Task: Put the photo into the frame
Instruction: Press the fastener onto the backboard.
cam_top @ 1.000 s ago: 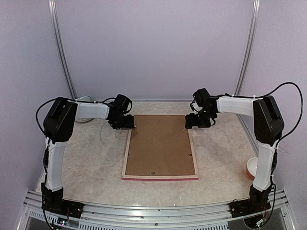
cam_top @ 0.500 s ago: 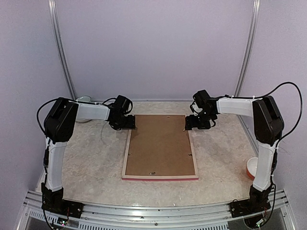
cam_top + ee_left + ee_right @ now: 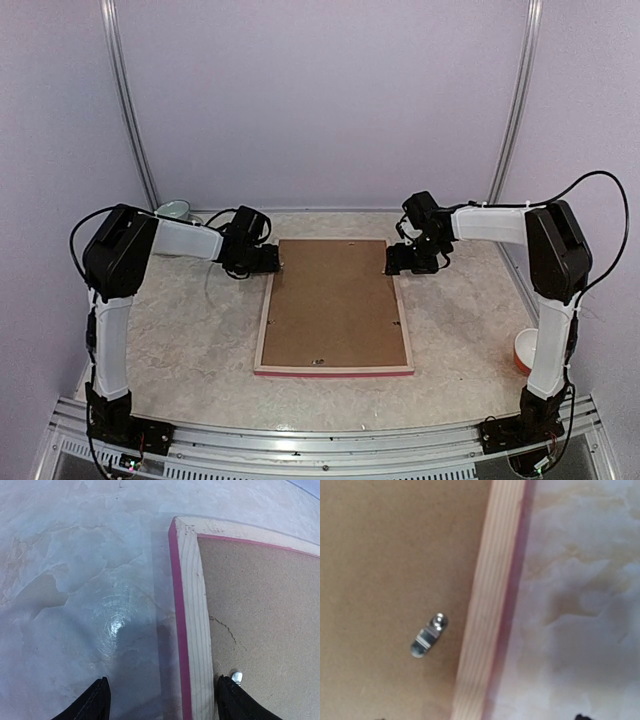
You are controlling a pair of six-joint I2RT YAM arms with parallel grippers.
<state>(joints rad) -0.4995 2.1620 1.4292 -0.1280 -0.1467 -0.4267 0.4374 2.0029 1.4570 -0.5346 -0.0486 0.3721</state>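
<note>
The frame (image 3: 262, 335) lies face down in the middle of the table, pale wood back up, pink edge showing. A plain brown backing board (image 3: 335, 300) fills it. The photo is hidden. My left gripper (image 3: 275, 258) is open at the far left corner. In the left wrist view (image 3: 162, 705) its jaws straddle the left rail (image 3: 192, 605), one finger (image 3: 95, 705) over the table, the other on the board beside a metal clip (image 3: 237, 677). My right gripper (image 3: 392, 262) is open over the right rail (image 3: 492, 595), near another clip (image 3: 427, 636).
A pale green bowl (image 3: 174, 210) stands at the back left by the wall. An orange and white cup (image 3: 524, 350) stands at the right edge beside the right arm. Walls enclose the table on three sides.
My left arm has swung slightly outward to the left, uncovering more of the bowl; its gripper stays at the frame's far left corner. The right gripper has barely moved.
</note>
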